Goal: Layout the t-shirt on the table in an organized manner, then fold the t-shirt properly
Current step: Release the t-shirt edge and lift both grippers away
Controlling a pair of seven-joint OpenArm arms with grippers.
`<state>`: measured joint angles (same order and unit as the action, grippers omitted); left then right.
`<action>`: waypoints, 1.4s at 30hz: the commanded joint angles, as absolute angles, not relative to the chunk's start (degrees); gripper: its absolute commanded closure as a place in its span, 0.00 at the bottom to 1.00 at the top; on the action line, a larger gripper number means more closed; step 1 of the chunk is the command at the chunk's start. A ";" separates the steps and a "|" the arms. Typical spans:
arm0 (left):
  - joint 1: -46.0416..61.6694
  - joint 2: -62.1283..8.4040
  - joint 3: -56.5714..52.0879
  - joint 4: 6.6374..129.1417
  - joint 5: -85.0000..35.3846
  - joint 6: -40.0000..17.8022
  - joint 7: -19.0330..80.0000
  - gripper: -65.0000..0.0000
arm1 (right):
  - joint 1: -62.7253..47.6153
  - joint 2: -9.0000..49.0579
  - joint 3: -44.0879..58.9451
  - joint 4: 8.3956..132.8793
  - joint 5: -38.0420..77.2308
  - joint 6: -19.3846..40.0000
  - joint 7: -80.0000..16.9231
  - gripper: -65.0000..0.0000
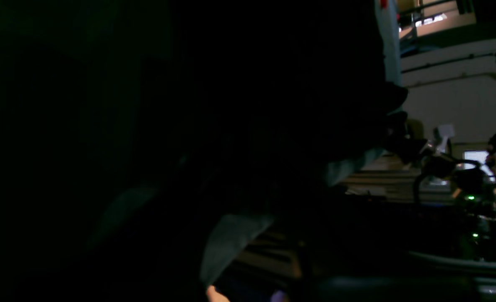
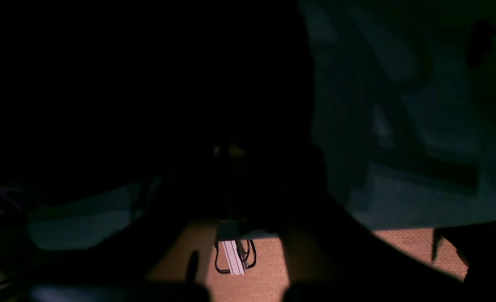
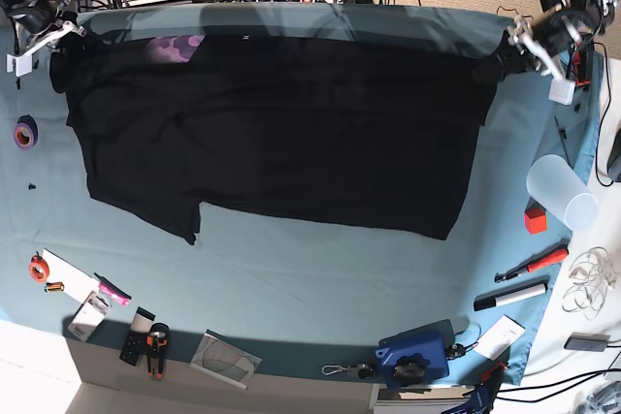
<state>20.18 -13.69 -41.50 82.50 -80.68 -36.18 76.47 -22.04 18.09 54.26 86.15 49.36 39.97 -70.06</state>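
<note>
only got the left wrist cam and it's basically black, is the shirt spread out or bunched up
Observer: Spread out. In the base view the t-shirt stretches wide across the far half of the table.
Operator: is my left gripper on it
Observer: Yes, the left gripper is shut on one end of the t-shirt, at that view's right.
Operator: and the other arm
Observer: The right gripper is shut on the opposite end, and a patch of purple print shows along the far edge near it.
</note>
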 commanded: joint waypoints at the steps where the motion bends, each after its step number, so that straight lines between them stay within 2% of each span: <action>1: 22.15 -13.47 -41.41 81.89 -78.35 -33.76 80.00 1.00 | -22.22 19.53 54.76 86.91 49.06 40.00 -69.69 1.00; 10: 23.14 -13.50 -41.41 81.89 -79.05 -35.22 80.00 1.00 | -22.20 19.53 54.74 86.91 52.16 40.00 -70.59 1.00; 12: 23.16 -13.50 -41.39 81.89 -80.07 -36.32 80.00 0.81 | -22.20 19.53 54.74 86.91 53.10 40.00 -71.88 1.00; 13: 23.16 -13.50 -41.41 81.89 -80.44 -36.25 80.00 0.70 | -22.20 19.53 54.74 86.91 53.19 40.00 -72.69 0.96; 14: 23.16 -13.50 -41.41 81.89 -80.79 -35.99 80.00 0.61 | -22.20 19.55 54.74 86.91 53.30 40.00 -73.49 0.86; 16: 23.16 -13.54 -41.41 81.89 -81.93 -35.86 80.00 0.49 | -22.22 19.68 54.76 86.91 54.04 40.00 -75.57 0.71; 17: 23.16 -13.54 -41.45 81.93 -83.40 -35.88 80.00 0.48 | -22.22 19.75 54.76 86.91 55.24 40.00 -77.21 0.70; 19: 23.18 -13.58 -41.54 82.35 -85.00 -36.10 80.00 0.48 | -22.22 19.86 54.89 86.91 60.14 40.00 -80.00 0.70; 25: 23.90 -13.63 -44.16 87.11 -85.00 -37.58 80.00 0.48 | -22.20 19.86 61.21 86.96 74.83 40.00 -80.00 0.70; 32: 23.99 -13.67 -52.16 93.97 -85.00 -39.33 80.00 0.48 | -22.22 19.90 72.20 86.96 77.41 40.00 -80.00 0.70; 38: 20.40 -13.63 -50.59 94.56 -85.00 -39.64 78.98 0.48 | -20.16 21.21 72.42 86.96 75.22 40.00 -80.00 0.70; 42: 15.14 -13.67 -46.68 94.59 -77.91 -38.44 74.32 0.48 | -15.38 23.62 71.57 86.94 69.38 40.00 -78.24 0.70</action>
<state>15.20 -12.91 -46.37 93.71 -76.34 -38.24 75.33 -15.35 22.02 71.31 86.15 67.35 39.94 -79.72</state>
